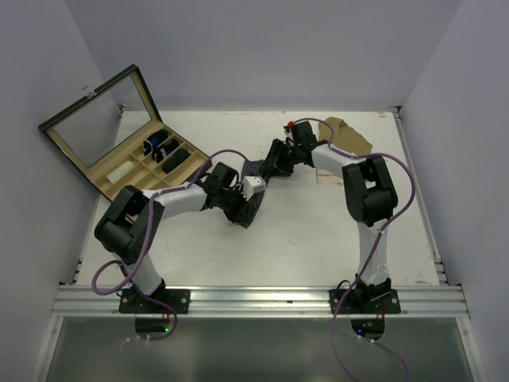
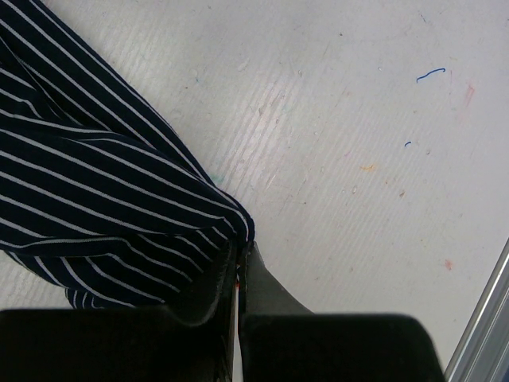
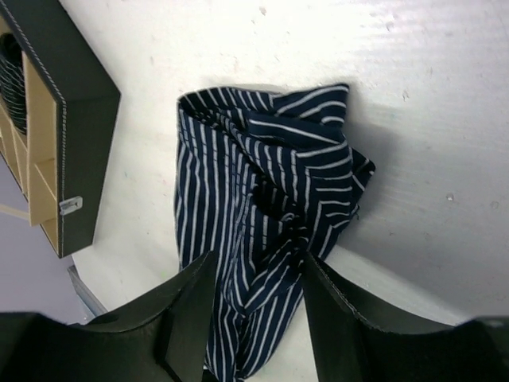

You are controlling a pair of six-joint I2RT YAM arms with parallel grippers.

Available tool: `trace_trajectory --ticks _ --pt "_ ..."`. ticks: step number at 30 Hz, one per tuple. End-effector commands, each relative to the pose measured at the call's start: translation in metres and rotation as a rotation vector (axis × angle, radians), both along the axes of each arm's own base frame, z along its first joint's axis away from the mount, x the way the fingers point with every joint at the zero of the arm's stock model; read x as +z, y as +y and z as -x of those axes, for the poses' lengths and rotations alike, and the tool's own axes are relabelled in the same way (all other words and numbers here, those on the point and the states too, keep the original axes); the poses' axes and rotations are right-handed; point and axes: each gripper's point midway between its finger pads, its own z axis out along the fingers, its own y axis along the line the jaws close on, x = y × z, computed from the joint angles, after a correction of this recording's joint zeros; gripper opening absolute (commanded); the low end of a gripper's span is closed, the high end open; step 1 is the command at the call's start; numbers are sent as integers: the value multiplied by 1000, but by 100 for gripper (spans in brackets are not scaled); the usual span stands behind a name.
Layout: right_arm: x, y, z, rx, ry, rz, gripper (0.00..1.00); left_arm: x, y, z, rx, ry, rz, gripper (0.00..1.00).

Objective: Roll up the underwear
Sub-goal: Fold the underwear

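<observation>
The underwear (image 1: pixel 253 195) is navy with thin white stripes and lies crumpled on the white table between the two arms. My left gripper (image 2: pixel 238 259) is shut on a corner of the underwear (image 2: pixel 103 207) at its near end. My right gripper (image 3: pixel 254 274) is open, its fingers (image 3: pixel 195 306) straddling the bunched cloth (image 3: pixel 254 207) at the far end without closing on it. In the top view the right gripper (image 1: pixel 274 163) sits over the cloth's far end and the left gripper (image 1: pixel 237 205) over the near end.
An open wooden organiser box (image 1: pixel 147 163) with a glass lid stands at the back left; rolled dark items lie in its compartments. Its dark wall (image 3: pixel 67 103) shows in the right wrist view. A tan cloth (image 1: pixel 343 135) lies at the back right.
</observation>
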Motion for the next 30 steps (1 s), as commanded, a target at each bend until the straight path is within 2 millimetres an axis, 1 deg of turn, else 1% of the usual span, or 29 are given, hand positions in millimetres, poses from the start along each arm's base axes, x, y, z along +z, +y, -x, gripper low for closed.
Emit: trace_trajectory --ticks 1,3,5,6,7,9,10,13,15,18,19,21,22,24,29,30 --pt "30 4 -16 -27 -55 -7 52 -38 35 29 6 118 -180 0" --pt "32 4 -19 -32 -62 -4 52 -38 34 28 5 115 -179 0" --pt "26 4 -18 -28 -44 8 52 -39 35 29 6 119 -182 0" --pt "27 4 -19 -25 -45 14 52 -39 35 29 7 118 -180 0" --pt "19 4 -16 -20 -21 28 52 -39 35 29 6 120 -181 0" --pt "15 3 -16 -7 -15 51 52 -40 35 30 6 121 -182 0" --pt "6 2 -12 -5 15 68 52 -39 34 29 5 119 -179 0" --pt "-3 2 -9 4 39 79 51 -40 35 30 6 123 -181 0" --pt "-2 4 -10 6 36 70 51 -40 35 30 5 123 -182 0" --pt "-1 6 -11 10 39 64 45 -40 35 29 6 122 -181 0" --pt "-1 6 -10 15 38 61 39 -40 35 30 5 122 -181 0" --pt "3 7 -12 20 23 58 29 -39 34 29 5 118 -178 0" --pt "5 7 -12 23 15 55 22 -39 35 29 7 118 -180 0" --pt "13 8 -15 27 -17 50 16 -39 35 29 4 115 -185 0" --pt "26 7 -21 37 -68 56 13 -39 36 29 2 118 -192 0" --pt "24 6 -20 37 -59 66 12 -39 36 28 3 117 -193 0"
